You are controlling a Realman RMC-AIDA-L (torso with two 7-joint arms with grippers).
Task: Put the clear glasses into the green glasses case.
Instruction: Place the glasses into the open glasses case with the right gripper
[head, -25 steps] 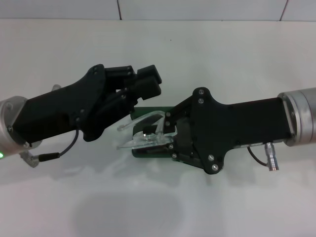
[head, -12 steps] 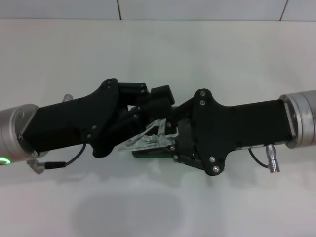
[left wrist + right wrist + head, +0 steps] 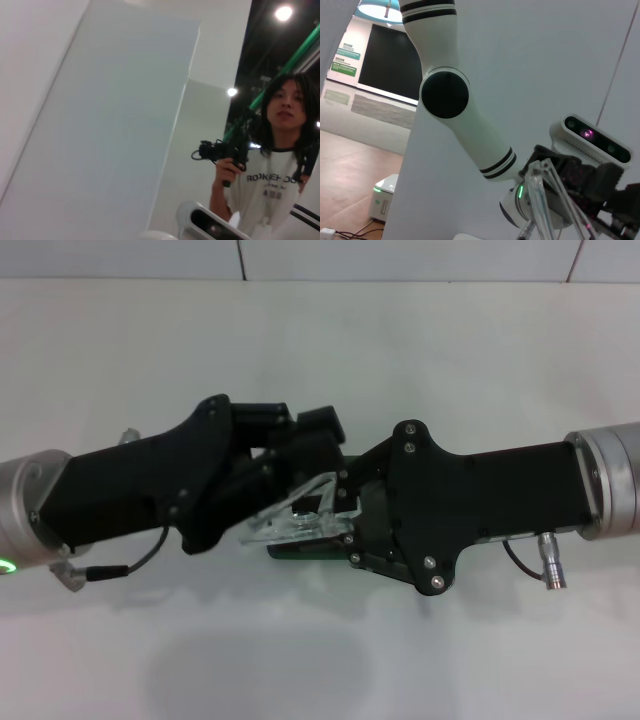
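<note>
Head view, centre of the frame: both grippers meet over the white table (image 3: 320,350). The left gripper (image 3: 318,445) enters from the left edge and reaches to just left of centre; its black fingers (image 3: 322,422) lie against the upper side of the clear glasses (image 3: 300,515), and whether they are spread or closed cannot be told. The right gripper (image 3: 352,510) enters from the right edge; its black body covers the right end of the glasses, and its finger spacing likewise cannot be told.

The clear glasses sit at the centre, between the two grippers, tilted, with a temple arm forming a raised triangle above the frame. Directly under them lies the green glasses case (image 3: 305,549), of which dark green parts show below the glasses and above them, between the grippers. The case interior is hidden by the glasses and grippers, but the glasses are held well above it, not resting inside it.

Right wrist view, lower right: the clear glasses (image 3: 547,200) appear as transparent bars before the left arm (image 3: 465,125).
</note>
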